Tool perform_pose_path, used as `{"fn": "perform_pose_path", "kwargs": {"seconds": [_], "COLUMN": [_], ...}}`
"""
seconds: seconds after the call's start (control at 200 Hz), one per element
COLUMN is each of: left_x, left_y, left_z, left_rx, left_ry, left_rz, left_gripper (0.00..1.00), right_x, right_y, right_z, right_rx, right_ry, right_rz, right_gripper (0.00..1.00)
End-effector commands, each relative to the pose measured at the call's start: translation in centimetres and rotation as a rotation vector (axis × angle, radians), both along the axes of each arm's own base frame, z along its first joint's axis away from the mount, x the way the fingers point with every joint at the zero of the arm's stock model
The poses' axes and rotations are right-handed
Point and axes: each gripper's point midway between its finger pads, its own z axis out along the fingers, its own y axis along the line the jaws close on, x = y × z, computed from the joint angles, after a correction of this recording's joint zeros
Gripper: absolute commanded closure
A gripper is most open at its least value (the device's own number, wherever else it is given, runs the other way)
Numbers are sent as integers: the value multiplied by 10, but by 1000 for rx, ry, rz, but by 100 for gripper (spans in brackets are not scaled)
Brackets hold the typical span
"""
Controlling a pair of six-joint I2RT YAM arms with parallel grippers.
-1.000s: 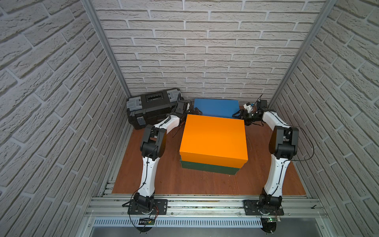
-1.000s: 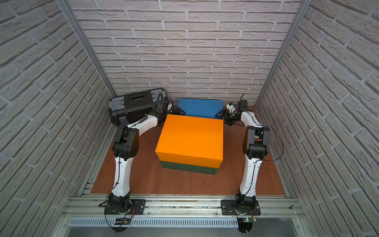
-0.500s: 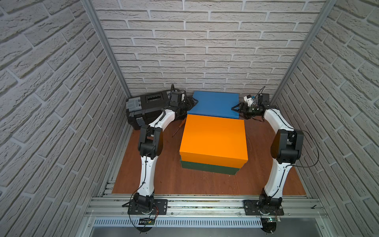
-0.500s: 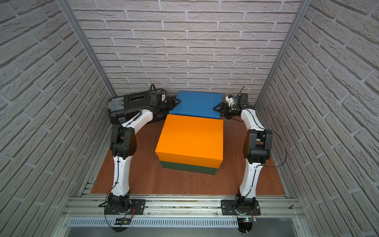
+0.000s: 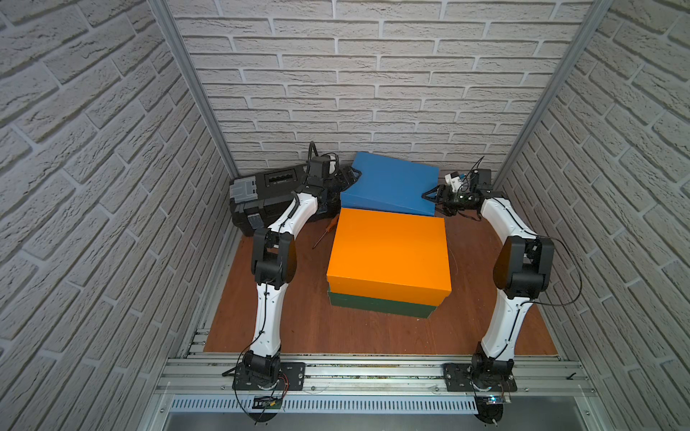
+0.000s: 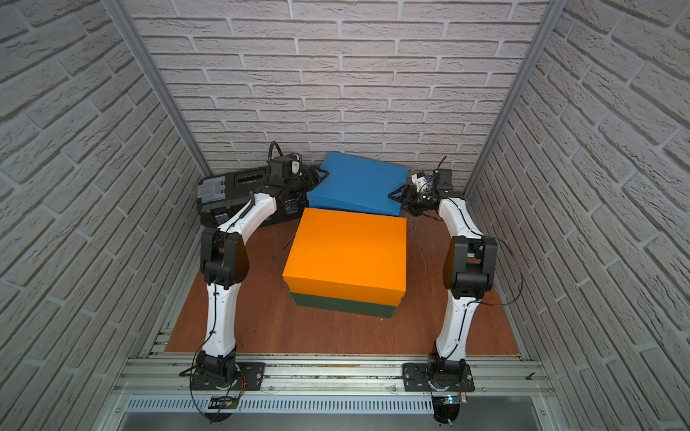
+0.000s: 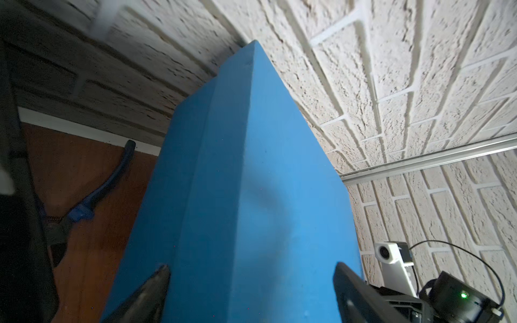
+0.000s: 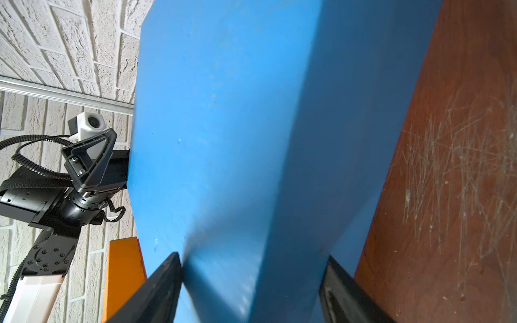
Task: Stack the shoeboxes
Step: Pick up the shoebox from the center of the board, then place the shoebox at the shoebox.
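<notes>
The blue shoebox [image 5: 388, 183] [image 6: 358, 183] hangs tilted at the back, above the floor and behind the other two shoeboxes. My left gripper [image 5: 353, 175] [image 7: 251, 268] is shut on its left end. My right gripper [image 5: 429, 196] [image 8: 253, 257] is shut on its right end, with a finger on either face of the box. The orange shoebox [image 5: 388, 250] [image 6: 347, 250] lies on the dark green shoebox [image 5: 377, 304] [image 6: 339, 304] in the middle of the floor. Only the green box's front side shows.
A black toolbox [image 5: 261, 197] with grey latches stands at the back left, close to my left arm. An orange-handled screwdriver [image 5: 325, 233] lies on the wooden floor [image 5: 298, 324] left of the stack. A blue-handled tool [image 7: 95, 193] lies left of the blue box. Brick walls close three sides.
Both arms have risen with the blue shoebox. It has come up off the floor behind the stack and now hangs higher and tilted.
</notes>
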Motion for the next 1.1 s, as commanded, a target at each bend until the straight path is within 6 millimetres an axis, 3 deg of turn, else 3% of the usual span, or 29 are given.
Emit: {"fn": "perform_pose_path", "kwargs": {"seconds": [0.0, 0.17, 0.19, 0.28, 0.405, 0.58, 1.09], "left_x": [-18, -20, -21, -22, -23, -24, -36], "left_y": [-32, -27, -26, -21, -15, -8, -2], "left_z": [30, 29, 30, 38, 51, 53, 98], "left_rx": [-23, 13, 17, 27, 28, 38, 18], "left_ry": [-86, -91, -93, -112, -134, -135, -235], "left_rz": [-123, -129, -130, -128, -126, -125, -141], "left_gripper": [11, 11, 11, 11, 11, 11, 11], "right_x": [-12, -12, -15, -16, -19, -25, -38], "right_y": [47, 64, 65, 70, 73, 83, 87], "right_z": [43, 28, 44, 51, 46, 45, 113], "right_rx": [35, -23, -29, -53, -60, -81, -171], "right_ry": [-128, -127, -161, -181, -165, -205, -406], "right_rz": [124, 131, 129, 114, 84, 43, -52], "right_gripper": [25, 24, 23, 23, 24, 23, 24]}}
